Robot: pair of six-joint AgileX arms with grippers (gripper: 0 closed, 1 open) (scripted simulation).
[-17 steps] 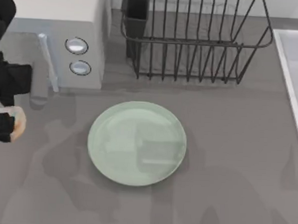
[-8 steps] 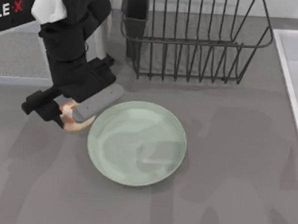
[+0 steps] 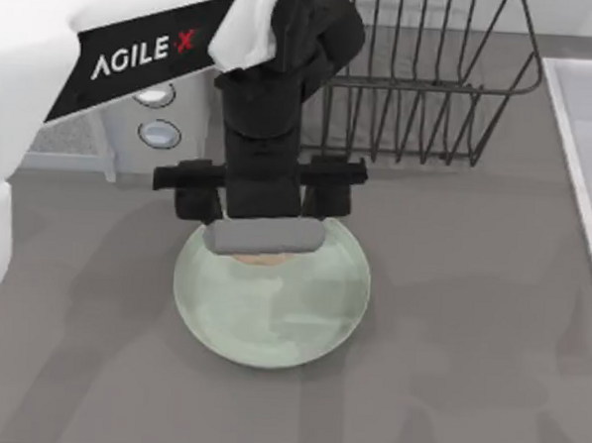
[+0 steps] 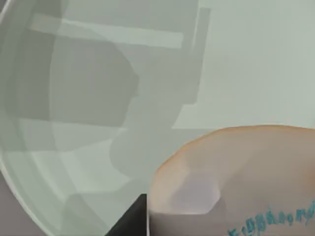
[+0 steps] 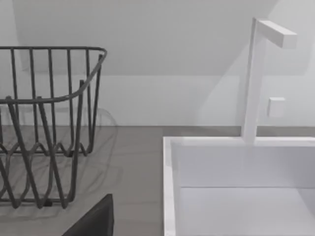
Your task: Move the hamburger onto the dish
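Item: left gripper (image 3: 262, 242), hanging over the dish (image 3: 270, 329) near its twelve o'clock rim, fingers pinching the hamburger (image 3: 261, 258). Hamburger: sitting directly under the fingers, above the plate's inner surface in the left wrist view (image 4: 236, 182); contact with the plate cannot be told. Long axis: none evident. Judged next: lowering straight down, then releasing. Right arm: parked near the sink (image 5: 236, 196).

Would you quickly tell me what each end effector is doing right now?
Left end effector: closed on the hamburger, over the dish.
Right end effector: idle and empty, parked near the sink.
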